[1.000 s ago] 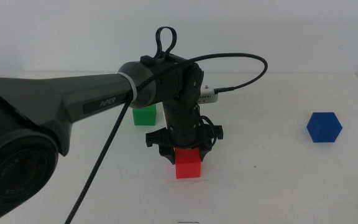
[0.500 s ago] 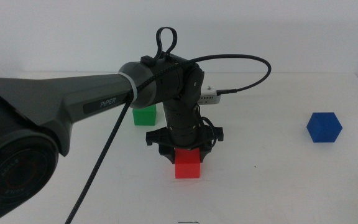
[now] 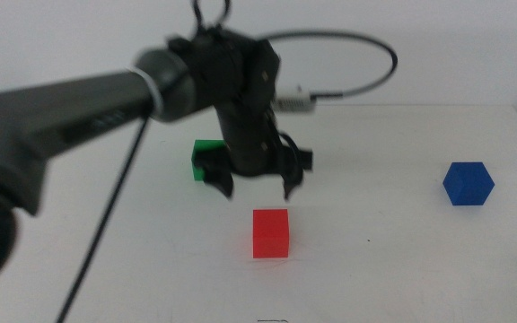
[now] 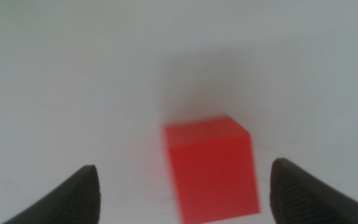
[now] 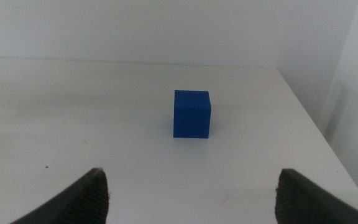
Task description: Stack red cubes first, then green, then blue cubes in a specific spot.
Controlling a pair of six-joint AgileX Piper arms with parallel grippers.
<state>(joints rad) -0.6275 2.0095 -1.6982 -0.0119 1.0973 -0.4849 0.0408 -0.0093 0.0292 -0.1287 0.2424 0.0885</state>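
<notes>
Left gripper (image 3: 257, 190) wide open, above red cube (image 3: 271, 233), not touching. Cube flat, one face toward camera. Right gripper (image 5: 191, 186) open too.

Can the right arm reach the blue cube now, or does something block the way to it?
Probably yes. The right gripper is open and faces the blue cube across bare white table, with nothing between them. The left gripper hovers far off, above the red cube.

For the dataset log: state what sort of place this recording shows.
Most likely a robotics lab bench or test setup. A plain white table against a bare white wall carries only a red cube, a green cube and a blue cube, with the left gripper open above the red one.
</notes>
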